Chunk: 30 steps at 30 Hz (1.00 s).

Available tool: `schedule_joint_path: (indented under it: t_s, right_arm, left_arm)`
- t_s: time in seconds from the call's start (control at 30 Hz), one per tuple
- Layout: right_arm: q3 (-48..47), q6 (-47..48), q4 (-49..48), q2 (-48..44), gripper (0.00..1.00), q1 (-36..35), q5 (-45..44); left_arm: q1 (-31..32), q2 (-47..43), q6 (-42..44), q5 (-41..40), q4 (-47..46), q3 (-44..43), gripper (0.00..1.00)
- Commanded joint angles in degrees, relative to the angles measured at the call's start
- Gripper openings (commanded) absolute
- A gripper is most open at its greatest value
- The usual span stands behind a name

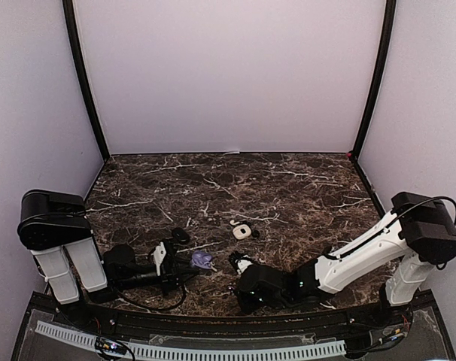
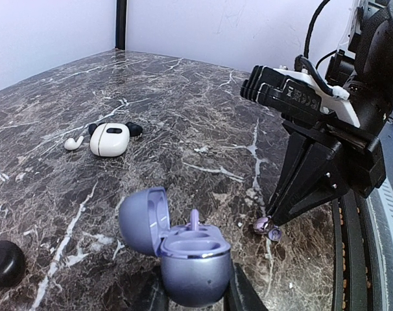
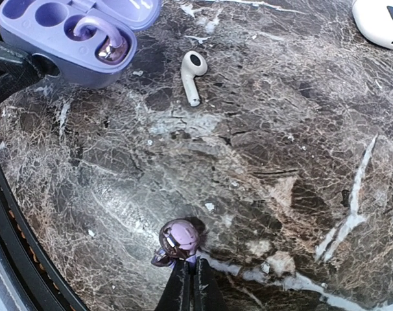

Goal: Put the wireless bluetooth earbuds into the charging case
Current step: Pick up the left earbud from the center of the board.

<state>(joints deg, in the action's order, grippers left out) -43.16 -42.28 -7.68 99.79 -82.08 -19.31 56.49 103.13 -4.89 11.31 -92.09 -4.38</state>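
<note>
**Right wrist view: closed fingers at a purple bud**

Your right gripper (image 3: 187, 269) has its jaws pressed tight together; the tips touch the loose purple bud (image 3: 178, 240), which lies on the table (image 3: 281, 162); you cannot tell if that bud is really pinched or only touched. Your left gripper (image 2: 196, 293) is closed on the purple case (image 2: 190, 259); the jaws are as wide as the case and hold it low at its base, with its lid flipped open to one side. Another purple one, the seated bud (image 3: 109, 46), sits in a cup inside that case. The loose purple bud is near the case, off to its right, and does not touch it. Farther back on the table you can see the white case (image 2: 109, 138), with its lid down; a white bud (image 2: 73, 142) lies just beside it on one side, and a dark bud (image 2: 135, 129) lies just beside it on the other. A black case (image 2: 2, 262) sits off to the left, apart from the rest.
</note>
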Motion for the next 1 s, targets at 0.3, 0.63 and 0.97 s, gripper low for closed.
schedule_joint_path:
  t_s: [0.3,0.63,0.97]
  right_arm:
    - [0.9,4.9,8.9,-3.1,0.0,0.2,-3.1]
    - [0.4,10.1,12.5,-8.6,0.0,1.2,-4.5]
    - [1.4,14.9,13.5,-13.3,0.0,2.3,-5.8]
  left_arm:
    - [0.2,0.1,0.7,1.8,-8.7,-0.7,0.0]
    - [0.4,-0.7,1.5,5.1,-4.3,-3.0,0.0]
    - [0.6,-0.5,1.5,5.3,-2.6,-4.2,0.0]
